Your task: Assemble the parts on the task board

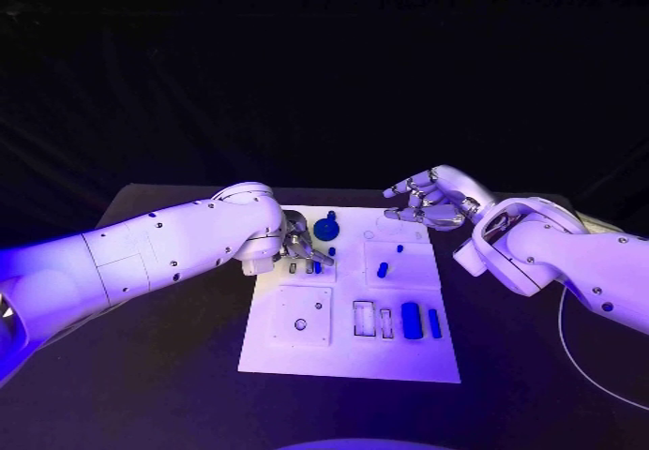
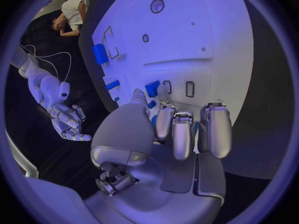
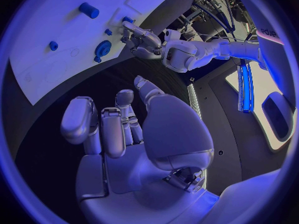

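The white task board (image 1: 349,352) lies in the middle of the table. My left hand (image 1: 297,246) is low over its far left part, fingers bent down among small blue pieces (image 1: 314,267). In the left wrist view the fingers (image 2: 181,129) hide the spot under them, with a blue block (image 2: 152,88) just past the thumb; whether anything is held is unclear. A round blue part (image 1: 326,227) stands beside that hand. My right hand (image 1: 426,204) hovers above the board's far right corner, fingers loosely bent and holding nothing (image 3: 124,129).
More blue pieces lie on the board: two small ones (image 1: 382,270) mid-right, and two long bars (image 1: 411,321) near the front right beside open slots (image 1: 363,319). A white cable (image 1: 568,328) runs along the table's right side.
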Robot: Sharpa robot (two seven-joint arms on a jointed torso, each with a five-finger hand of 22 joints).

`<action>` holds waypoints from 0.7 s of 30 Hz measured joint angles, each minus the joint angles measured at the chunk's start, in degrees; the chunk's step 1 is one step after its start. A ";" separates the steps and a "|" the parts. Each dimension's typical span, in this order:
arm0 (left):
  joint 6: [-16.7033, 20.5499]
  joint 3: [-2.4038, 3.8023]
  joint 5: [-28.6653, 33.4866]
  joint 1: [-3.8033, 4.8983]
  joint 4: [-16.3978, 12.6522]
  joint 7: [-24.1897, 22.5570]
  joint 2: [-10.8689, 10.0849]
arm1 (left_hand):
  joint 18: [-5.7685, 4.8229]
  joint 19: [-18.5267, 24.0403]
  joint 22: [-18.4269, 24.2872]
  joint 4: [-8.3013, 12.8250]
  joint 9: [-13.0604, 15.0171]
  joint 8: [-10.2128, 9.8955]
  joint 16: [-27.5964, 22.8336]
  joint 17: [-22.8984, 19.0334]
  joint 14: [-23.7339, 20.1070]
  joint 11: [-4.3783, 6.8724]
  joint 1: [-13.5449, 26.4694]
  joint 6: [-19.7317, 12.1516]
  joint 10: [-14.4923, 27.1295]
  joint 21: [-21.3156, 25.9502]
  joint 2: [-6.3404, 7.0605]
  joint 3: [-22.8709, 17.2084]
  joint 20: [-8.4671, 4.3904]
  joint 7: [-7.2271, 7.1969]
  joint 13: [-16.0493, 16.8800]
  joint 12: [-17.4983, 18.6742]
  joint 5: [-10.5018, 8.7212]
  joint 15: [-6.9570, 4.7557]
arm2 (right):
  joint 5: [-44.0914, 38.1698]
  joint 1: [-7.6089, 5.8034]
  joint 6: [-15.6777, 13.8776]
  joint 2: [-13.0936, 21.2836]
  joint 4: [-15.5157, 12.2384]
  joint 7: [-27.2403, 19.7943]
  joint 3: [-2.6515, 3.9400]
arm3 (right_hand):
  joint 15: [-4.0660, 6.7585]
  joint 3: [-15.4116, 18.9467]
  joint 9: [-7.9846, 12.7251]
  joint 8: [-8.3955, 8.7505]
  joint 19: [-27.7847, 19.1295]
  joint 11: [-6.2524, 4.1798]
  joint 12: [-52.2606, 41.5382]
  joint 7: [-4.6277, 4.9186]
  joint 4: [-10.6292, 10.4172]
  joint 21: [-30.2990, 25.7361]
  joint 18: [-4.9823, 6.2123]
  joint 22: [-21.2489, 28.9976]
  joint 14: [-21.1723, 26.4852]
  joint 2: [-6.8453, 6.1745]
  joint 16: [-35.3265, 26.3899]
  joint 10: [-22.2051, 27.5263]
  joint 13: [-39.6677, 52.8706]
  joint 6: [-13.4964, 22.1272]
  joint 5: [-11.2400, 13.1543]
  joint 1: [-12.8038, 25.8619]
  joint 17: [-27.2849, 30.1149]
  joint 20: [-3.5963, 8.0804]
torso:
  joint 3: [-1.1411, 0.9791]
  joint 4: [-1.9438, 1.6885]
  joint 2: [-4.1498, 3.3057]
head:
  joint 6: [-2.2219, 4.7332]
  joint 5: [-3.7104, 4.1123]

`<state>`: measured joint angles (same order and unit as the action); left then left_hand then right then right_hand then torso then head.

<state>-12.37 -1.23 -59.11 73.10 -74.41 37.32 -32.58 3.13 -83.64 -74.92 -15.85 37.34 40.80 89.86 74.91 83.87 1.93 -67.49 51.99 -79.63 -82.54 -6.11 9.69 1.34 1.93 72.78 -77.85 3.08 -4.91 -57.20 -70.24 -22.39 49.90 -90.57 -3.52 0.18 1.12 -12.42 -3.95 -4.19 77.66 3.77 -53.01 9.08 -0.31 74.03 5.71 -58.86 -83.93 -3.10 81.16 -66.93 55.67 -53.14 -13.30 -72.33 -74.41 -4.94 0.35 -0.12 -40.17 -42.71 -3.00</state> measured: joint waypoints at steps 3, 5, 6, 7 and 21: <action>-0.07 0.00 -0.01 0.00 -0.03 0.01 0.04 | 0.00 0.00 0.00 0.06 0.18 0.00 0.00 0.00 0.00 -0.01 -0.54 0.00 0.01 0.00 -0.07 -0.16 0.00 0.00 0.00 0.19 0.00 0.00 | 0.00 0.02 0.08 -0.07 0.06 0.02 -0.01 | 0.00 0.00 0.00 0.00 0.00 0.00 0.00 0.00 0.00 0.00 0.00 0.06 0.00 0.00 -0.23 0.00 0.00 0.00 0.00 0.00 0.11 0.00 | 0.00 -0.01 -0.01 | -0.01 0.00; -0.06 0.00 -0.02 0.00 -0.05 0.01 0.06 | 0.00 0.00 0.00 0.07 0.34 0.00 0.00 0.00 -0.01 -0.09 -0.88 0.00 0.09 0.00 -0.42 -0.61 0.00 0.00 0.01 0.22 0.00 0.01 | 0.00 0.03 0.12 -0.09 0.08 0.03 -0.01 | 0.00 0.00 0.00 0.00 0.00 0.00 0.00 0.00 0.00 0.00 0.01 0.06 0.00 0.00 -0.23 0.00 -0.01 0.00 0.00 0.00 0.11 0.00 | 0.00 -0.01 -0.02 | -0.01 0.00; -0.03 0.00 -0.02 0.00 -0.07 0.01 0.07 | 0.00 0.00 0.00 0.12 0.44 0.00 0.00 0.00 -0.02 -0.09 -1.13 0.00 0.09 0.00 -0.67 -1.01 0.00 0.00 0.07 0.22 0.00 0.02 | 0.00 0.03 0.14 -0.11 0.09 0.03 -0.01 | 0.00 0.00 0.00 0.00 0.00 0.00 0.00 0.00 0.00 0.00 0.00 0.06 0.00 0.00 -0.23 0.00 -0.07 0.00 0.00 0.00 0.11 0.00 | 0.00 -0.01 -0.03 | -0.03 0.01; 0.02 0.00 -0.02 0.00 -0.09 0.01 0.08 | 0.01 0.00 0.00 0.25 0.56 0.00 0.00 0.00 -0.02 -0.12 -1.81 -0.11 0.11 0.00 -0.87 -1.59 0.00 -0.11 0.33 0.22 0.00 0.03 | 0.00 0.03 0.17 -0.12 0.11 0.04 -0.01 | 0.00 0.00 0.00 0.00 0.00 0.00 0.00 0.00 0.00 0.00 0.00 0.06 0.00 0.00 -0.23 0.00 -0.08 0.00 0.00 0.00 0.11 0.00 | 0.00 -0.01 -0.03 | -0.04 0.01; 1.62 0.09 0.16 0.04 -0.68 -0.22 0.10 | 0.00 0.00 0.01 0.39 1.75 -2.26 0.00 0.04 0.09 0.36 -10.94 -2.44 0.50 0.00 3.15 -22.24 -0.43 0.25 6.65 1.63 -0.08 -0.57 | 0.00 0.14 0.70 -0.44 0.49 0.16 -0.06 | 0.00 0.00 0.00 0.00 0.00 0.00 0.00 -0.01 0.00 0.00 0.00 0.13 0.00 0.00 -0.23 0.00 -0.23 0.00 -0.89 0.00 0.23 0.00 | -0.01 -0.01 -0.03 | -0.39 0.00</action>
<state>-10.75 -1.14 -58.95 73.14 -75.09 37.09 -32.47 3.13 -83.64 -74.91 -15.46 39.10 38.55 89.86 74.95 83.96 2.29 -78.43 49.55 -79.13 -82.54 -2.96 -12.54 0.92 2.19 79.42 -76.22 3.00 -5.48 -57.20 -70.10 -21.69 49.46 -90.09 -3.36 0.13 1.12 -12.42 -3.94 -4.19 77.66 3.77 -53.01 9.07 -0.31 74.04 5.71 -58.72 -83.93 -3.10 80.93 -66.93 55.44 -53.14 -14.20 -72.33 -74.18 -4.94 0.34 -0.12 -40.20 -43.10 -3.00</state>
